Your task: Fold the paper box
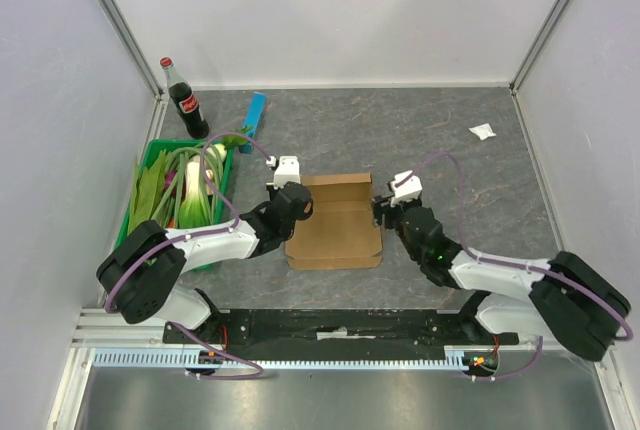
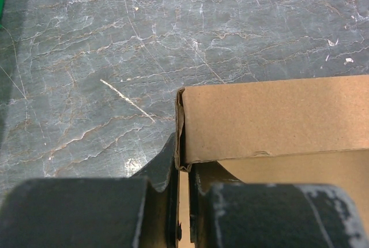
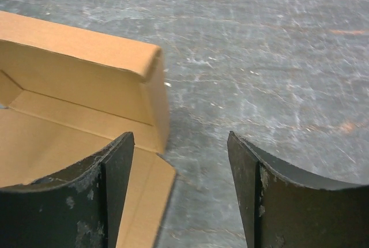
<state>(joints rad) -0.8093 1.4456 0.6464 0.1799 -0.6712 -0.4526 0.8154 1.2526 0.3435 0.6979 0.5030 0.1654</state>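
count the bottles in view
1. The bottle stands at the table's far left corner, just behind the green crate. The greens piled in the crate could hide another.

- Bottle (image 1: 186,100) at the far left corner of the worktop (image 1: 430,140): red label with white script lettering, too small to read for certain.
- No other text, number or sign is legible in any view.
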